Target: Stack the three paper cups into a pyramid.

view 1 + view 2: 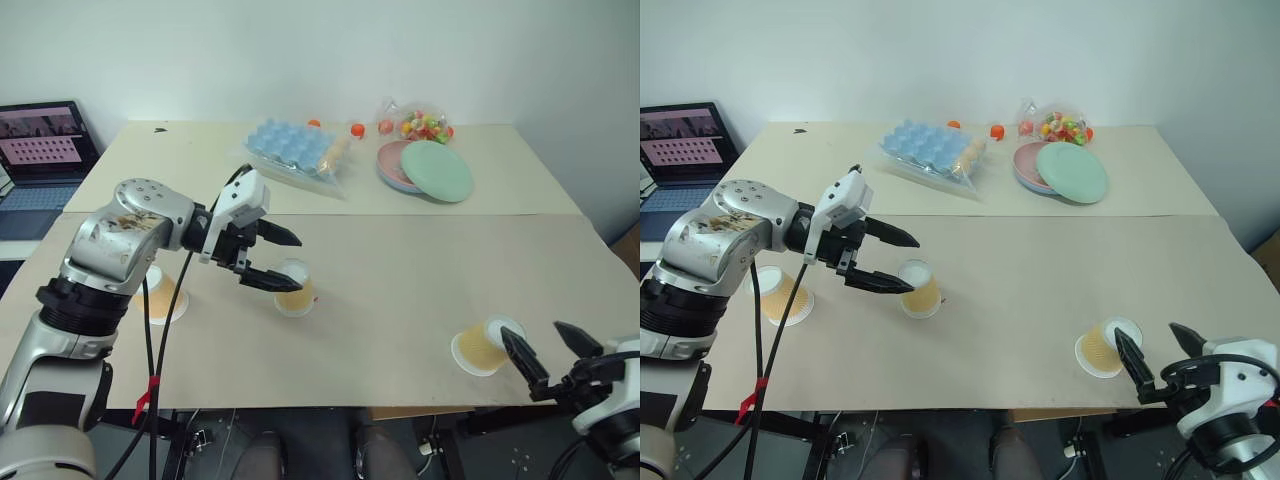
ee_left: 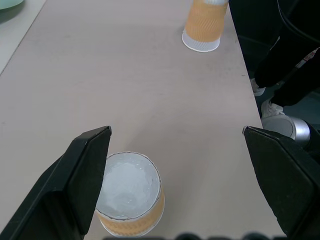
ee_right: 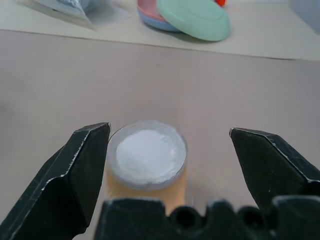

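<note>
Beige table (image 1: 400,270) by a white wall (image 1: 300,50); both tools, left (image 1: 268,257) and right (image 1: 548,352), released.

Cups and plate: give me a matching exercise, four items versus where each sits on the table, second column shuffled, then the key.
Items
1. cup by left hand
2. cup by right hand
3. third cup
4. green plate

Places
A. far side of the table, lying on a pink plate
B. partly hidden behind the left forearm
C. near the table's front edge, towards the right
D. mid-table, standing with its base up

Pairs: 1-D, 2-C, 3-B, 4-A
</note>
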You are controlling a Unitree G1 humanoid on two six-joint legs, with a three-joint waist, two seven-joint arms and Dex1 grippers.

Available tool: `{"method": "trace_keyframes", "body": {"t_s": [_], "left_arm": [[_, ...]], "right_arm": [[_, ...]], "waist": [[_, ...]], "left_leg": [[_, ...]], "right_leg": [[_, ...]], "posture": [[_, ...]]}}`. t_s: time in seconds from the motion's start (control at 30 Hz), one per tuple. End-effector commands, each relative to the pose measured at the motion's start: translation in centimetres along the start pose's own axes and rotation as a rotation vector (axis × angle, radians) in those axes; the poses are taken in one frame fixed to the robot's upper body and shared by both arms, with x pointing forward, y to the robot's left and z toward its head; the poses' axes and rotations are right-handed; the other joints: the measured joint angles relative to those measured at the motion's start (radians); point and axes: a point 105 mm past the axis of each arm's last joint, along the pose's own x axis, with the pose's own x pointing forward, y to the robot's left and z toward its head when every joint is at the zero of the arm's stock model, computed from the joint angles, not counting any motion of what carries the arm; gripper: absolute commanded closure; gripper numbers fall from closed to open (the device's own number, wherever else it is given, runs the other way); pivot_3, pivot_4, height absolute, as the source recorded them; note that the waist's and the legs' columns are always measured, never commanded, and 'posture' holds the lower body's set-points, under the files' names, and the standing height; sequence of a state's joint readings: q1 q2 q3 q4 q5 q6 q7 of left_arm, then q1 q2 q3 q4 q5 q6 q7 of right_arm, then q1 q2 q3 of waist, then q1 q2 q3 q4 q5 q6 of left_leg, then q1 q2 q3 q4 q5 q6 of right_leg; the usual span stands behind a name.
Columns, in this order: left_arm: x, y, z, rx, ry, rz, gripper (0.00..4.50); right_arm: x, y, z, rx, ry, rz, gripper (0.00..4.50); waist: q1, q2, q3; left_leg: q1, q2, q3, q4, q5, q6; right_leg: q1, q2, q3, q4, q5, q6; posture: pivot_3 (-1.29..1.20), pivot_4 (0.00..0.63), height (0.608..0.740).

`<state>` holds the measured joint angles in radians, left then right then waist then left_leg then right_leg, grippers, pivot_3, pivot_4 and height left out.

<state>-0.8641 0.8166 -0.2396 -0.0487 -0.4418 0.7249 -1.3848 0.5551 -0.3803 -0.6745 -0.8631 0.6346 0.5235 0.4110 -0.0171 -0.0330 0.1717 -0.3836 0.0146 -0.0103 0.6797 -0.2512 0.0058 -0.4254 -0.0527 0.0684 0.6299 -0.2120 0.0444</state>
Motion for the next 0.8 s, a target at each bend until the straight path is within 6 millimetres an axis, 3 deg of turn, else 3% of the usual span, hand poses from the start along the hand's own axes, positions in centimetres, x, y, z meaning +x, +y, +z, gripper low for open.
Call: {"method": "trace_keyframes", "body": {"t_s": [0.03,0.17,0.33,0.5,0.8], "left_arm": [[-0.4,-0.1,0.9,0.047,-0.013,0.007,0.0],[-0.1,-0.1,0.8,0.047,-0.015,0.0,0.0],[-0.1,0.0,0.9,0.054,-0.015,0.005,0.0],[-0.3,-0.1,1.0,0.059,-0.011,0.012,0.0],[-0.4,-0.1,1.2,0.063,-0.011,0.014,0.0]], "right_arm": [[-0.3,0.6,2.1,-0.04,-0.039,0.023,0.02],[-0.1,0.7,2.3,-0.027,-0.035,0.03,0.02],[0.1,1.4,0.1,-0.005,0.032,0.048,0.02],[0.0,0.9,-2.1,0.01,0.066,0.032,0.02],[0.3,0.5,-2.5,0.011,0.056,0.034,0.02]], "waist": [[0.0,0.0,0.0],[0.001,0.0,0.0],[0.002,0.0,0.0],[0.001,0.0,0.0],[0.0,0.0,0.0]], "left_leg": [[0.0,0.0,0.0,0.0,0.0,0.0],[0.0,0.0,0.0,0.0,0.0,0.0],[-0.001,0.0,0.0,0.0,0.0,0.0],[0.0,0.0,0.0,0.0,0.0,0.0],[0.0,0.0,0.0,0.0,0.0,0.0]], "right_leg": [[0.0,0.0,0.0,0.0,0.0,0.0],[0.0,0.0,0.0,0.0,0.0,0.0],[0.0,0.0,0.0,-0.001,0.0,0.0],[0.0,0.0,0.0,-0.001,0.0,0.0],[0.0,0.0,0.0,0.0,0.0,0.0]], "posture": [[0.0,0.15,0.736],[0.0,0.15,0.736],[0.0,0.15,0.736],[0.0,0.15,0.736],[0.0,0.15,0.736]]}}
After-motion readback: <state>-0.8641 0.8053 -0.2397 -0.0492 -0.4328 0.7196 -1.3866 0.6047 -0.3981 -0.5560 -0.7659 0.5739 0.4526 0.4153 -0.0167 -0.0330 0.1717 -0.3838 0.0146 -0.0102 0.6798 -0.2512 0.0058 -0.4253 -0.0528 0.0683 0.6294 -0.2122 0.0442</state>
